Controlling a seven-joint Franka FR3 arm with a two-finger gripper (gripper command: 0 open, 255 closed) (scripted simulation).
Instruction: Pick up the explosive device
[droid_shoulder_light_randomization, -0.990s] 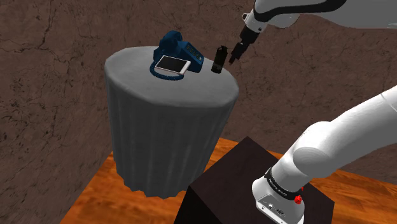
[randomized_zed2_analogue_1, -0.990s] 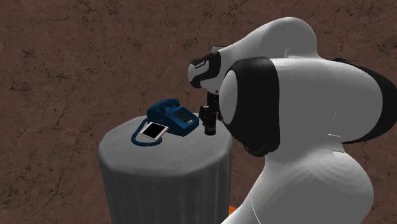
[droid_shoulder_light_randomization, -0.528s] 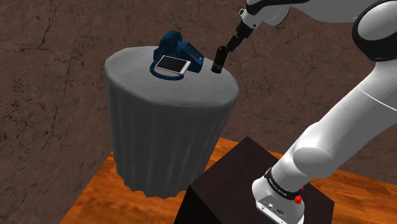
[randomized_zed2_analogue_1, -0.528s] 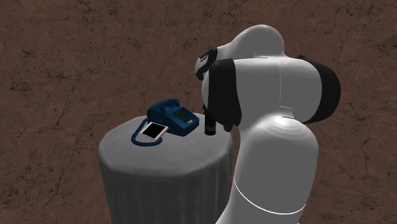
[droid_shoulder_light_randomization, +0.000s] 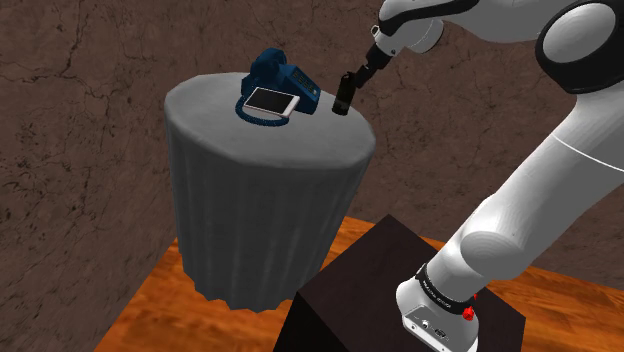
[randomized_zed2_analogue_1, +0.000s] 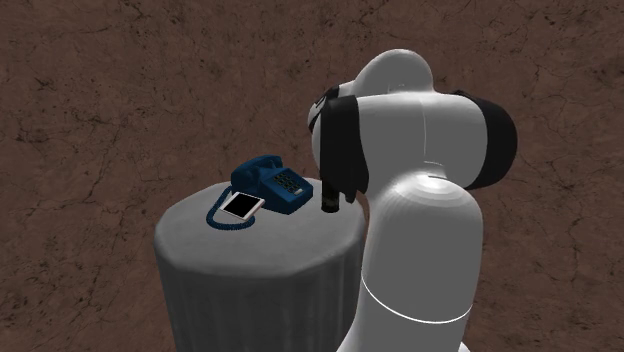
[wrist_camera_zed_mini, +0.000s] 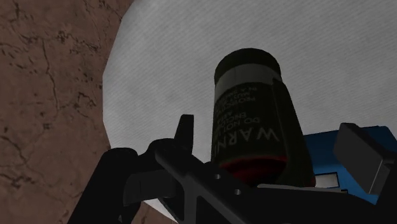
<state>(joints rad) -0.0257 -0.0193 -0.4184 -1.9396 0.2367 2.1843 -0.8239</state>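
Note:
A dark cylindrical canister (droid_shoulder_light_randomization: 342, 96) stands upright near the edge of a round table draped in grey cloth (droid_shoulder_light_randomization: 260, 160). Seen from the wrist, the canister (wrist_camera_zed_mini: 251, 108) carries white warning lettering and a red band. My gripper (droid_shoulder_light_randomization: 356, 73) hangs tilted just over the canister's top, on the shoulder view's right. In the wrist view the gripper (wrist_camera_zed_mini: 267, 127) is open, its fingers (wrist_camera_zed_mini: 184, 130) standing on either side of the canister without touching it. In the second exterior view the canister (randomized_zed2_analogue_1: 328, 200) stands beside the arm, which hides the hand.
A blue desk telephone (droid_shoulder_light_randomization: 281, 73) and a white smartphone (droid_shoulder_light_randomization: 271, 100) on its coiled cord lie close to the canister, on the shoulder view's left. The dark stand (droid_shoulder_light_randomization: 400, 290) sits on a wooden floor (droid_shoulder_light_randomization: 160, 300). Brown stone walls surround the table.
The gripper has moved toward the shoulder view's left and slightly up, from beside the canister to just over its top. The arm's elbow has swung upward. The canister has not moved.

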